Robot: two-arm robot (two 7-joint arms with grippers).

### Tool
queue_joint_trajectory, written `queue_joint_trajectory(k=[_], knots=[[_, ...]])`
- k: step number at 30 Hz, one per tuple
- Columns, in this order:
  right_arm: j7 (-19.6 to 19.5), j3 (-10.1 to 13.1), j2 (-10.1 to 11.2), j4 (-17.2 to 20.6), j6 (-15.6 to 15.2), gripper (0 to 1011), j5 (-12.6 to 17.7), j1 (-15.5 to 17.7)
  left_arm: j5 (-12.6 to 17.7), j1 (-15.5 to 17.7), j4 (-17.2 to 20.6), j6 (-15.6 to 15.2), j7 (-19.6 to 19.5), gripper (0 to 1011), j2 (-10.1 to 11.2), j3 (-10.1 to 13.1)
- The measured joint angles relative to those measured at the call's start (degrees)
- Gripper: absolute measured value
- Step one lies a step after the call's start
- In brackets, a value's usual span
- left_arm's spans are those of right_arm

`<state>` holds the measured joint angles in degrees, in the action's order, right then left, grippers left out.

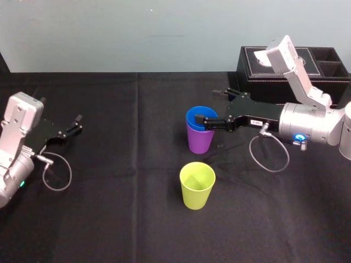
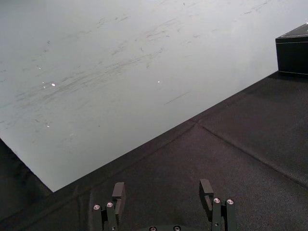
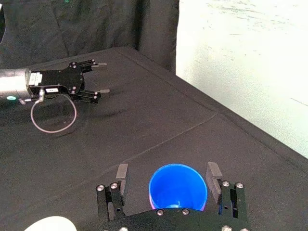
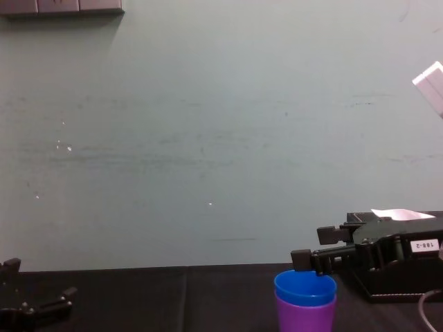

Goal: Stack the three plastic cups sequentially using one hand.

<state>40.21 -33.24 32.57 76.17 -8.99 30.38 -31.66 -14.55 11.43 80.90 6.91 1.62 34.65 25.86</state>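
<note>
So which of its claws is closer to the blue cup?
The right gripper: its open fingers straddle the blue cup, nested in the purple cup. The left gripper sits far off at the left of the table.

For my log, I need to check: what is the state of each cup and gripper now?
Purple cup: upright, bottom of stack.
Blue cup: upright, nested in it.
Green cup: upright, alone, empty.
Right gripper: jaws open astride blue cup.
Left gripper: jaws open, parked at left.

Head camera looks down on table (image 1: 109, 219). Chest camera sits low, facing wall (image 4: 208, 138). Left wrist camera faces wall. Right wrist camera close above blue cup (image 3: 178, 186), shared with head, chest.
</note>
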Motion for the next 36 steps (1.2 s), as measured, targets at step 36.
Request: queue_joint_trajectory(k=[36], knots=[[2.7,5.3,9.3,10.2,4.6,1004,7.5,11.0,0.0,0.0,0.0,0.0,0.0,1011,0.0,0.0]])
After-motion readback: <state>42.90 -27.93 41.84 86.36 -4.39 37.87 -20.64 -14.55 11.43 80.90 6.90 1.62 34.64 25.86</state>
